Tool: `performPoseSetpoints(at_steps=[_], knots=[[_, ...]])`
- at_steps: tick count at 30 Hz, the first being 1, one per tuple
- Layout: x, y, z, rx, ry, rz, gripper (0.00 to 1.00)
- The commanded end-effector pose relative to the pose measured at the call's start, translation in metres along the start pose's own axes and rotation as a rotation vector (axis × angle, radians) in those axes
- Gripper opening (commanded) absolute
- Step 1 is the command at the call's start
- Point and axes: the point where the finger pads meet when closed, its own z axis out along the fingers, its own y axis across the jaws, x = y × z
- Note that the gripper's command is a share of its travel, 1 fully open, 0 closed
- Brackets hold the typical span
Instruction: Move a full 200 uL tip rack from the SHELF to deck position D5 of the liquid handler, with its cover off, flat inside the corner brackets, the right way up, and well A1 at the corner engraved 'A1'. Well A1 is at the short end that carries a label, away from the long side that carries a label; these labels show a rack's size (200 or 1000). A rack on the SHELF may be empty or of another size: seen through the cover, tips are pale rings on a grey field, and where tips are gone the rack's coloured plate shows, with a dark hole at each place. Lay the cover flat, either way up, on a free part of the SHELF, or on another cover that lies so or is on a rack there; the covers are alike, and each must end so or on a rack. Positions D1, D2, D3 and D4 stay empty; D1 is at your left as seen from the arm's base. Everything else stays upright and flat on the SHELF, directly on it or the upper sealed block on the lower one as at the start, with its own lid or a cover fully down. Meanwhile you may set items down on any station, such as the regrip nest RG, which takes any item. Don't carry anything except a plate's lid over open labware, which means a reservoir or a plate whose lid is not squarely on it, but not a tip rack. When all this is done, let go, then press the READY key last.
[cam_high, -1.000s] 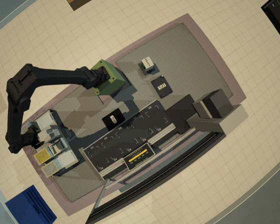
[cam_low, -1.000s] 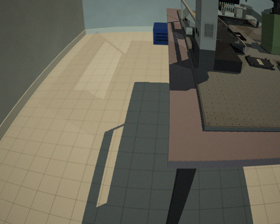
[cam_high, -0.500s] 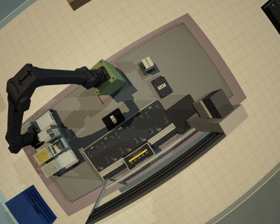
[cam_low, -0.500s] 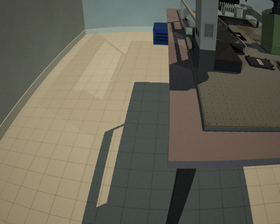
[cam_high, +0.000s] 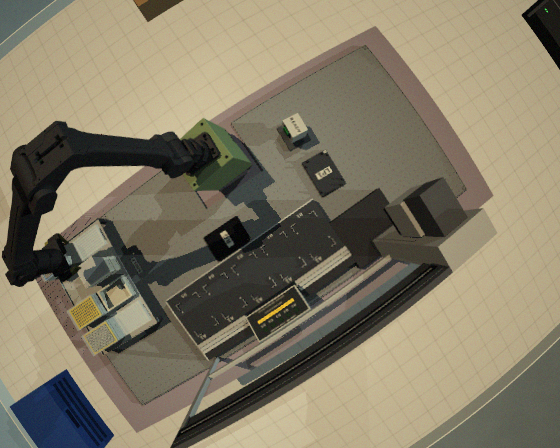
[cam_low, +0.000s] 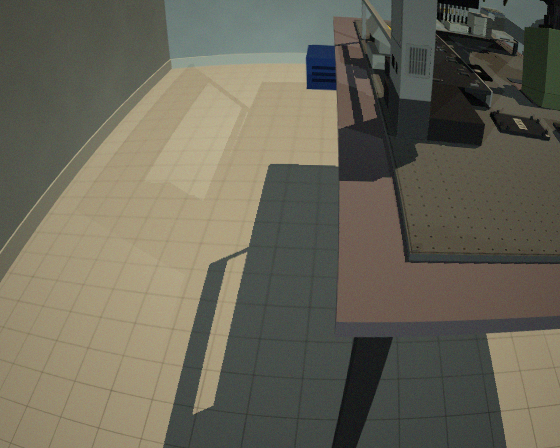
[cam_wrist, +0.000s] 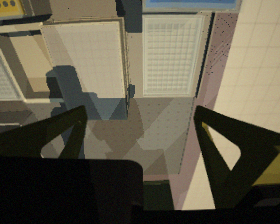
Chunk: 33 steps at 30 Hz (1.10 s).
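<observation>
over the shelf end of the bench, the hand hangs fully open with nothing in it, probably so the wrist camera can look down through the covers and judge which rack is full and of the right size. the candidate covered tip rack sits on the shelf just ahead of the right finger, beside a larger pale block. deck d5 is bare. the top view alone shows the whole deck and ready key; only the wrist view shows the rack's grid; its labels i cannot read. the exterior view barely catches the shelf.
</observation>
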Motion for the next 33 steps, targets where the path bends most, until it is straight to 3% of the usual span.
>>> performPoseSetpoints(at_steps=[1, 8, 33], knots=[[-0.016, -0.018, -0.025, -0.002, -0.071, -0.020, 1.00], [-0.016, -0.052, -0.023, 0.002, -0.066, -0.020, 1.00], [-0.018, -0.046, -0.020, 0.002, -0.054, -0.020, 1.00]])
